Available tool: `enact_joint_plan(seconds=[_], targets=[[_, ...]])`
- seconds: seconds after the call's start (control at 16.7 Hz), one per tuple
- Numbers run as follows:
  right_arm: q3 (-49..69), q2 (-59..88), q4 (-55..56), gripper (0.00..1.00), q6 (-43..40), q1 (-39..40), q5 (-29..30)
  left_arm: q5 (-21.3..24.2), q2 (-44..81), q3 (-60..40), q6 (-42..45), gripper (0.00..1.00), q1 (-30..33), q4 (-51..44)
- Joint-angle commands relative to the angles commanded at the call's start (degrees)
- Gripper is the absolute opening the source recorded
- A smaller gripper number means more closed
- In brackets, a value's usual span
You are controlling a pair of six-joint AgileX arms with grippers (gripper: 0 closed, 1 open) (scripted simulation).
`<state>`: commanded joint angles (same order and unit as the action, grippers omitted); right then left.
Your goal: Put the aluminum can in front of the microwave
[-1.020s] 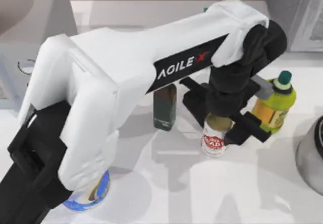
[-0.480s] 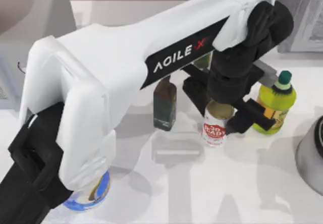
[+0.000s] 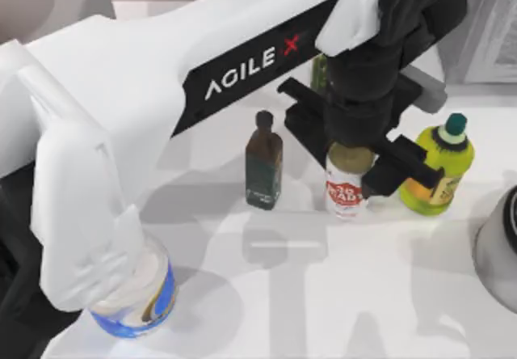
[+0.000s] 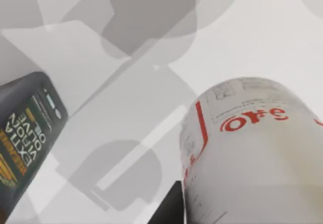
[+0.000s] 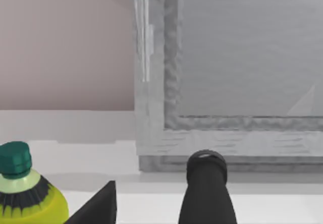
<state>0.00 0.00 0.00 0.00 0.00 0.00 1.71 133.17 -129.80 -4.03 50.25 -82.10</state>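
Observation:
The aluminum can [image 3: 346, 191], white with a red label and dull gold top, sits between the black fingers of my left gripper [image 3: 349, 161], which is shut on it from above. It hangs just above the table, near mid-right. The left wrist view shows the can [image 4: 252, 153] up close beside one finger [image 4: 171, 208]. The microwave [image 3: 44, 3] is at the far back left, mostly hidden behind my left arm. My right gripper [image 5: 154, 206] is parked at the right with its fingers apart, facing the back.
A dark green bottle [image 3: 264, 165] stands left of the can and a yellow-green bottle [image 3: 440, 165] right of it. A blue-white paper roll [image 3: 137, 298] is front left. A darker grey appliance [image 3: 493, 27] is back right, and a grey rounded object [image 3: 501, 246] at the right edge.
My left gripper has risen and shifted slightly toward the back, carrying the can off the table. The bottles and the paper roll have stayed put.

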Motion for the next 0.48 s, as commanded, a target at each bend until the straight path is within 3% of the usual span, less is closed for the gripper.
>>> enact_joint_plan(seconds=[0.24, 0.48], targets=[[0.0, 0.0, 0.0, 1.0, 0.0, 0.0, 0.0, 1.7, -12.3, 9.1, -1.1, 0.0, -4.3, 1.5], [0.0, 0.0, 0.0, 1.0, 0.0, 0.0, 0.0, 2.6, -25.0, 22.5, -1.8, 0.0, -13.2, 3.9]])
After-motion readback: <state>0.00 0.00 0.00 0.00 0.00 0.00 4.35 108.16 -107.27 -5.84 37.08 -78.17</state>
